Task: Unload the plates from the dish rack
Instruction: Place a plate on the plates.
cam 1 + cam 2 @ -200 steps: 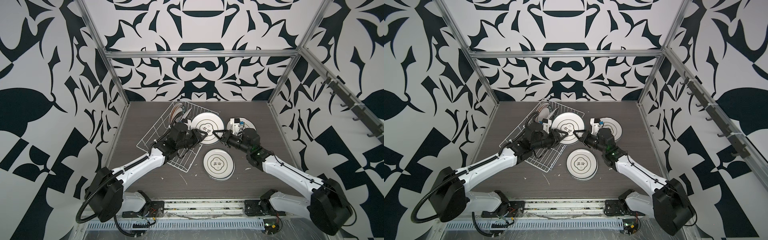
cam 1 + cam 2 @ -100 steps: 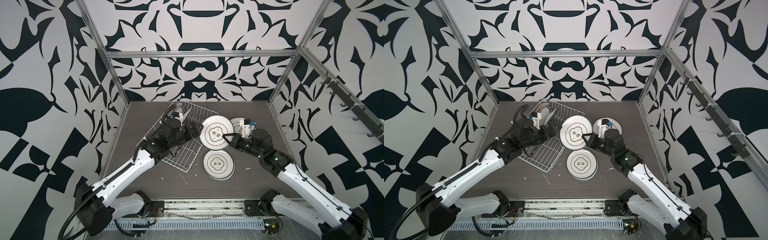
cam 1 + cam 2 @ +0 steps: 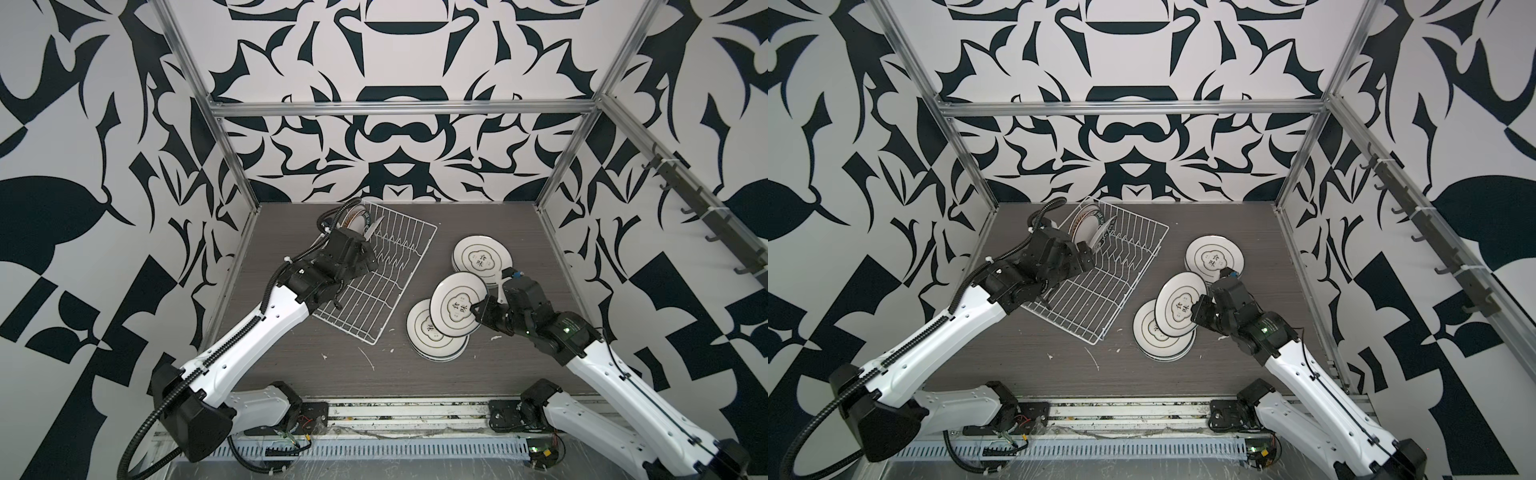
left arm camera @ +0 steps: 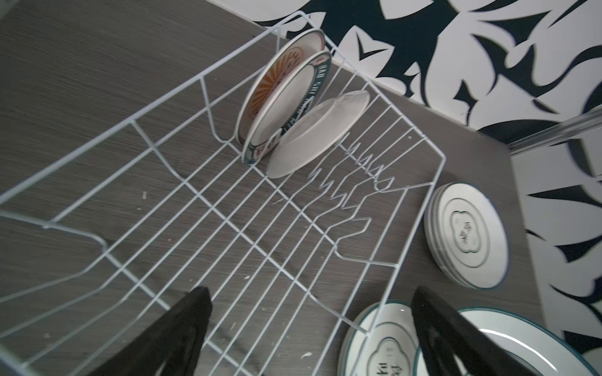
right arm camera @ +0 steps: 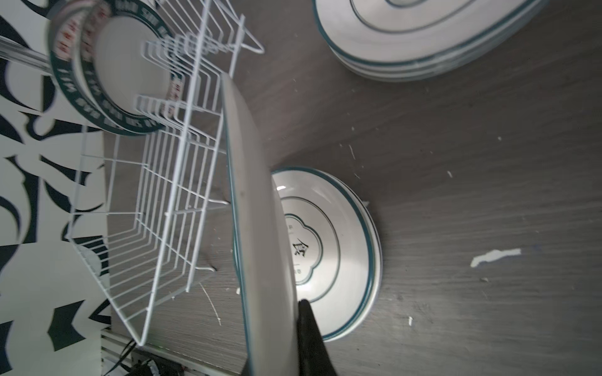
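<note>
The white wire dish rack (image 3: pixel 376 286) (image 3: pixel 1100 286) lies at an angle left of centre. Three plates (image 4: pixel 293 107) stand at its far end: a sunburst one, a teal-rimmed one and a plain white one leaning on the prongs. My left gripper (image 4: pixel 311 291) (image 3: pixel 365 253) hovers open and empty over the rack floor. A white teal-lined plate (image 3: pixel 457 305) (image 5: pixel 257 260) is tilted just above the near stack (image 3: pixel 432 336) (image 3: pixel 1156 338), with my right gripper (image 3: pixel 478 309) (image 5: pixel 277 312) shut on its rim. One finger is hidden behind the plate.
A second stack of cloud-emblem plates (image 3: pixel 482 259) (image 3: pixel 1214 257) (image 4: pixel 465 234) lies flat further back on the right. White scuffs and flecks mark the dark wood tabletop (image 3: pixel 457 386). Patterned walls and metal frame posts close in on three sides.
My left gripper let go of the plate, opened wide and drew back over the rack. My right arm carried the plate nearer and lower, over the near stack.
</note>
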Available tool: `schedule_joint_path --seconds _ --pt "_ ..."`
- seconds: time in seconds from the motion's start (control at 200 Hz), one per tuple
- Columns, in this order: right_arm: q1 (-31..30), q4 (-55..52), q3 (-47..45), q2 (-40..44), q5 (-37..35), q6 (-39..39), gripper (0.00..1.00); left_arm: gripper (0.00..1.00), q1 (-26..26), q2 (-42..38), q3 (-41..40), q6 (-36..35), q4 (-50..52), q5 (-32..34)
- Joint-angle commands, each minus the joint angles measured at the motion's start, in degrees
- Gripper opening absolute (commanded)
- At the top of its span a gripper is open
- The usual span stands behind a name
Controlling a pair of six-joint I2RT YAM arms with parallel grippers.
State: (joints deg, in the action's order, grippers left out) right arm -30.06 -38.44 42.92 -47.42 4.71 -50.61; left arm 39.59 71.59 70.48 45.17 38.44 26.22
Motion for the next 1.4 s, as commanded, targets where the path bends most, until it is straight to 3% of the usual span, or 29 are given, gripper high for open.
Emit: schedule_joint_path --seconds 0.0,0.175,0.58,0.9,1.395 --pt "0.11 0.38 -0.14 -0.68 0.2 0.4 0.0 0.99 -0.24 0.45 2.81 -5.08 3.24 4.24" --pt "0.43 1.03 -1.64 -3.6 2.21 0.34 0.0 0.99 -0.22 -0.04 1.06 -10.75 -0.37 4.46" --pt "0.84 3.15 -3.7 -8.37 6.25 -0.34 0.0 0.99 -0.22 4.25 0.3 -15.18 0.34 6.13" --pt "1.24 2.8 -5.72 -10.22 7.51 -0.02 0.25 0.99 -0.22 4.86 0.25 -16.91 -1.01 5.28" --pt "1.32 2.66 -4.1 -15.77 8.04 2.09 0.5 0.99 -0.22 6.1 0.97 -16.91 0.02 5.37"
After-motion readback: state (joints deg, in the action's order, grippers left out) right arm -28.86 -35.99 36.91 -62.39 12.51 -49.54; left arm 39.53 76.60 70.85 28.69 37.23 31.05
